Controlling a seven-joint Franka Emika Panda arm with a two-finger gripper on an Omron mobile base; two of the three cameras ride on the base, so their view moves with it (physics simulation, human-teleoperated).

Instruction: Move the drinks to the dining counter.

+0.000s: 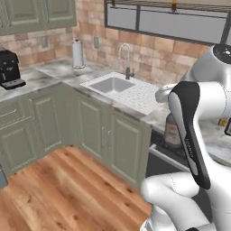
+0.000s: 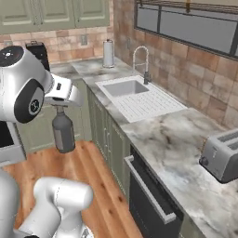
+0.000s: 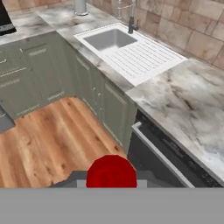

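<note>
At the far left of the right base view stood a black coffee machine (image 2: 38, 52) on the back worktop, with a paper towel roll (image 2: 108, 53) further along by the brick wall. Nearer, the gripper (image 2: 60, 108) hung over the wooden floor (image 2: 100, 176), in front of the green cabinets (image 2: 100, 122), its jaws clamped on the neck of the bottle (image 2: 63, 132). The bottle hung upright below the hand, clear of the worktop (image 2: 179, 139) and touching nothing else. In the hand view its red cap (image 3: 111, 172) sat at the bottom, between the fingers, with floor and cabinet fronts beyond.

Moving right came the sink (image 2: 125, 87) with its tap (image 2: 141, 62) and draining board, then the veined marble worktop over a dark oven front (image 2: 151, 195). At the far right sat the toaster (image 2: 223, 155), untouched.

In the left base view the bottle (image 1: 173, 131) showed partly behind the arm, and a small yellow thing at the right edge, on the worktop, may have been the can, though too little showed to be sure.

By my judgement the step in hand was the carry: the bottle was lifted and off the worktop but not yet delivered. The dining counter lay outside these views, so the next move called for the base to turn and drive toward it, bottle kept upright and the grip firm, and well clear of the cabinet fronts in the swing.
</note>
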